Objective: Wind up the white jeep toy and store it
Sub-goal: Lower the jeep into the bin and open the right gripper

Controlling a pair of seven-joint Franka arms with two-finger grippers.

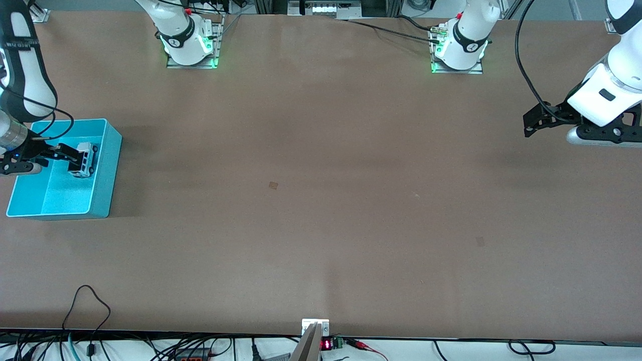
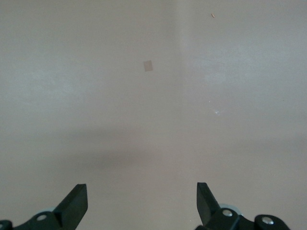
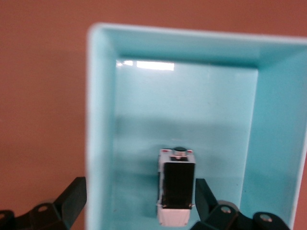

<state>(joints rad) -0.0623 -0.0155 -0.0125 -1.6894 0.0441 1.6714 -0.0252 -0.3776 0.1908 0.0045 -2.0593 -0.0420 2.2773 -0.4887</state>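
The white jeep toy (image 1: 84,159) with its black roof panel is inside the cyan bin (image 1: 111,165), close to the wall that faces the table's middle. My right gripper (image 1: 64,153) is over the bin, right beside the jeep. In the right wrist view its fingers stand wide apart (image 3: 139,201). The jeep (image 3: 176,191) lies between them, next to one fingertip (image 3: 204,196), on the bin's floor (image 3: 201,115). My left gripper (image 1: 531,124) is open and empty above bare table at the left arm's end (image 2: 142,201), and that arm waits.
The bin stands at the right arm's end of the table. Small pale marks (image 1: 273,185) dot the brown tabletop (image 1: 321,225). Cables and a small display (image 1: 326,345) run along the table edge nearest the camera.
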